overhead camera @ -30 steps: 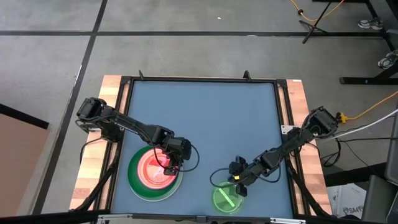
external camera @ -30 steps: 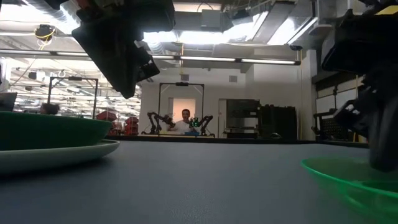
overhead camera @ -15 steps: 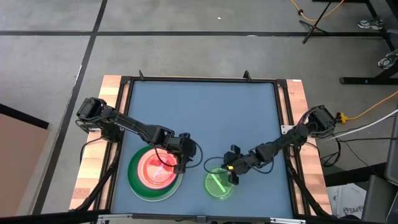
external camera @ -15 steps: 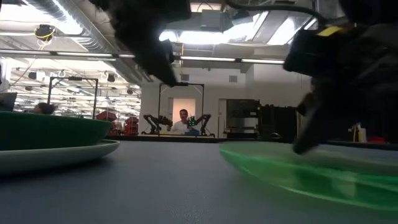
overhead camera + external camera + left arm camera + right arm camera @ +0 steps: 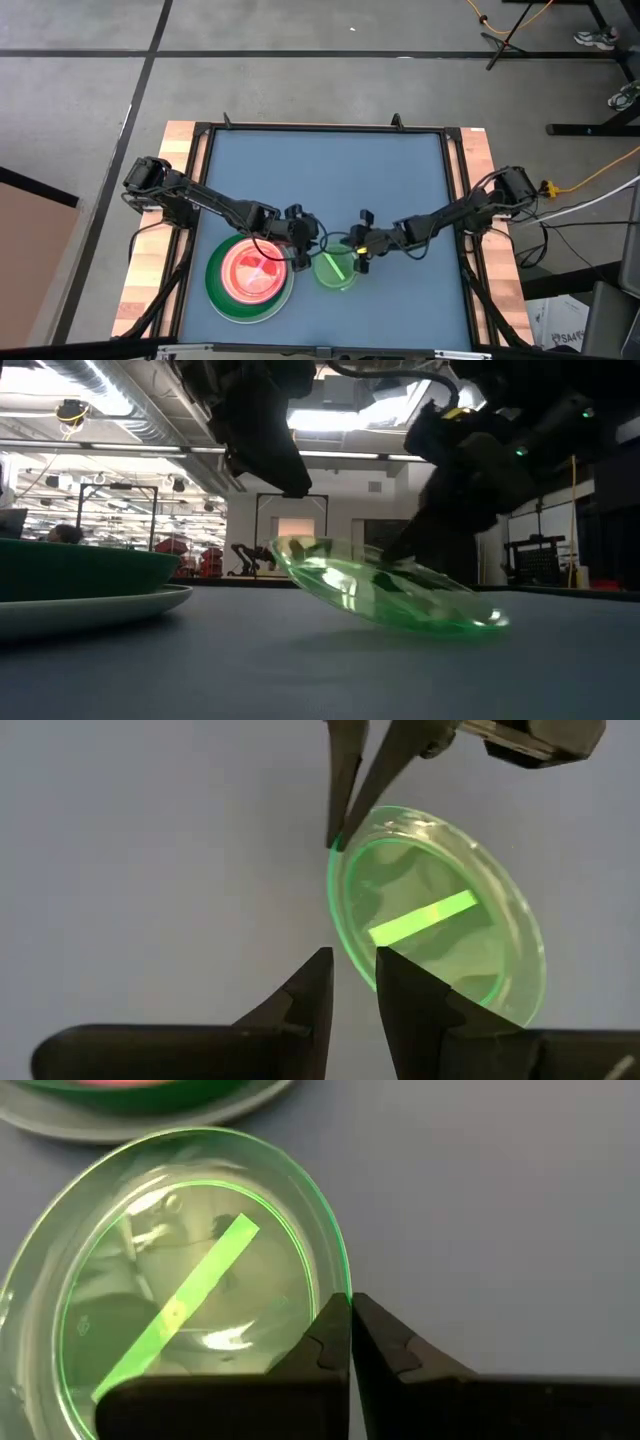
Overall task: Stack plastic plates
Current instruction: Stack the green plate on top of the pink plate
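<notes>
A small translucent green plate (image 5: 334, 269) is held tilted between my two grippers, just right of a stack. The stack is a pink plate (image 5: 250, 272) in a dark green plate (image 5: 80, 570) on a pale plate (image 5: 100, 608). My right gripper (image 5: 350, 1312) is shut on the small plate's rim. My left gripper (image 5: 352, 965) reaches from the stack side, its fingers a narrow gap apart at the plate's opposite rim (image 5: 343, 925). Whether they touch it I cannot tell. My right gripper pinches the small green plate's rim (image 5: 343, 1288) between its two fingers, on the plate's right far side. The fingers slant down from the table's right. The plate is tilted, its left edge (image 5: 285, 550) raised and its right edge (image 5: 490, 622) lower, but clear of the table top.
The blue table top (image 5: 330, 180) lies bare behind both arms. A dark frame with wooden side strips (image 5: 478, 170) borders it. Beyond the table, the low view shows a lit room with another robot and a person (image 5: 296, 550) far off.
My right gripper has swung toward the table's left with the small green plate, bringing it close to the stack. The plate has tipped, its left edge rising. My left gripper has turned away from the pink plate toward the small green plate.
</notes>
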Controlling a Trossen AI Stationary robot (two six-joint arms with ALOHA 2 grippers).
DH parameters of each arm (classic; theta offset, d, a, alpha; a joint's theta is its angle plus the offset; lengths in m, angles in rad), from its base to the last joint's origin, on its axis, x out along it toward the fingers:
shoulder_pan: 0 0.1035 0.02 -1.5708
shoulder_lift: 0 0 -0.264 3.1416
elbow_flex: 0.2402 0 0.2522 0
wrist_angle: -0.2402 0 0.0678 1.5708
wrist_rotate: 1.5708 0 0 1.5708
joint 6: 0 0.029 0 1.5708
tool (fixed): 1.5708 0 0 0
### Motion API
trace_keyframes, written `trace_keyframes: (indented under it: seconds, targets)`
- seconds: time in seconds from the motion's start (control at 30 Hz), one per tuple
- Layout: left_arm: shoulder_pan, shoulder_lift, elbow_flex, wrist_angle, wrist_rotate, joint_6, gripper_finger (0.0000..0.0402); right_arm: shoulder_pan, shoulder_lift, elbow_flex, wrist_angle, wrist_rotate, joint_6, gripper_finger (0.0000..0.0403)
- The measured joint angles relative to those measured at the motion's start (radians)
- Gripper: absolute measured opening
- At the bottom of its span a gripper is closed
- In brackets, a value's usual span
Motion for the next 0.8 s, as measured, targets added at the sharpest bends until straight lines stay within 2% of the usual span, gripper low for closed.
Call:
trace_keyframes:
  seconds: [0.3, 0.6, 0.8]
  targets:
    - [0.006, 0.000, 0.000, -0.003, -0.057, -0.102, 0.0073, -0.028, 0.000, 0.000, 0.092, 0.071, -0.112, 0.0000]
    - [0.007, 0.000, 0.000, -0.010, -0.120, -0.103, 0.0073, -0.026, 0.000, 0.000, 0.119, 0.127, -0.115, 0.0000]
    - [0.007, 0.000, 0.000, -0.034, -0.126, -0.109, 0.0073, -0.026, 0.000, 0.000, 0.144, 0.133, -0.115, 0.0000]
